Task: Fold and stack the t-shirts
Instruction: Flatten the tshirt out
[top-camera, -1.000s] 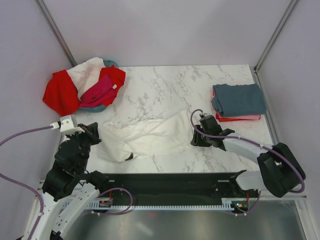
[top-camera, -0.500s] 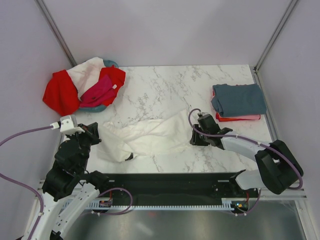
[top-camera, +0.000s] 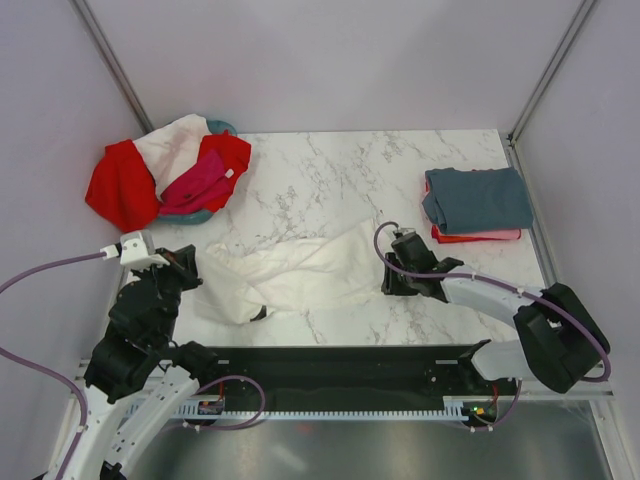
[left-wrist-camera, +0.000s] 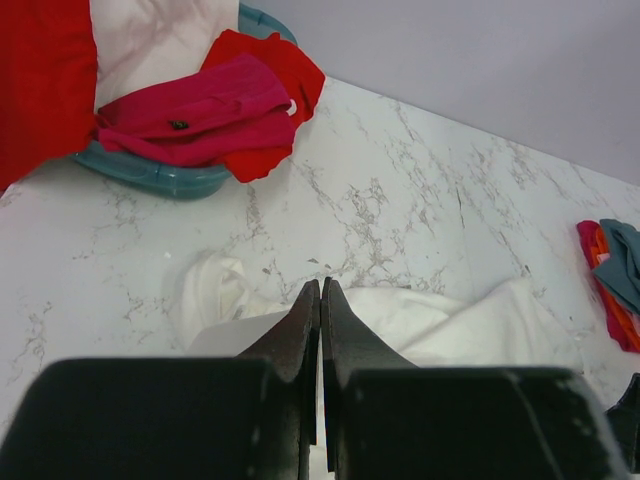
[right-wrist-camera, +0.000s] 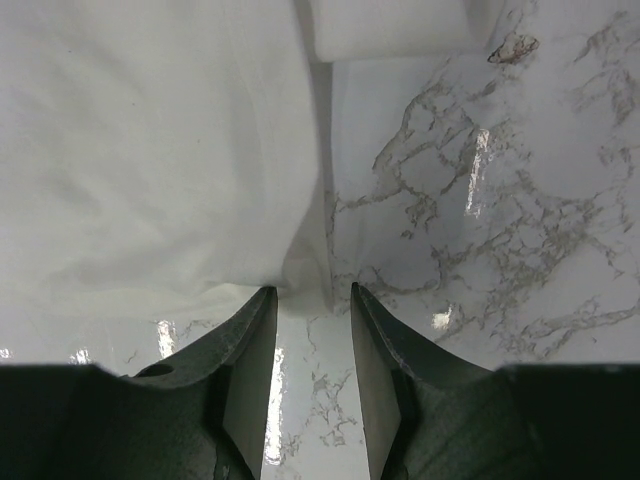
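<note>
**White t-shirt lying between my two grippers**

The white t-shirt (top-camera: 300, 270) lies rumpled on the bench (top-camera: 330, 175). My left gripper (left-wrist-camera: 320, 287) is clenched high above its left edge; whether it pinches cloth I cannot tell. My right gripper (right-wrist-camera: 312, 292) is released, jaws parted at the shirt's right corner. The folded slate t-shirt (top-camera: 478, 198) lies at far right.

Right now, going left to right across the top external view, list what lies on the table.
Left to right: heap of red, white and magenta t-shirts draped over the teal basket → spread white t-shirt → right gripper → folded stack topped by the grey-blue t-shirt.
</note>
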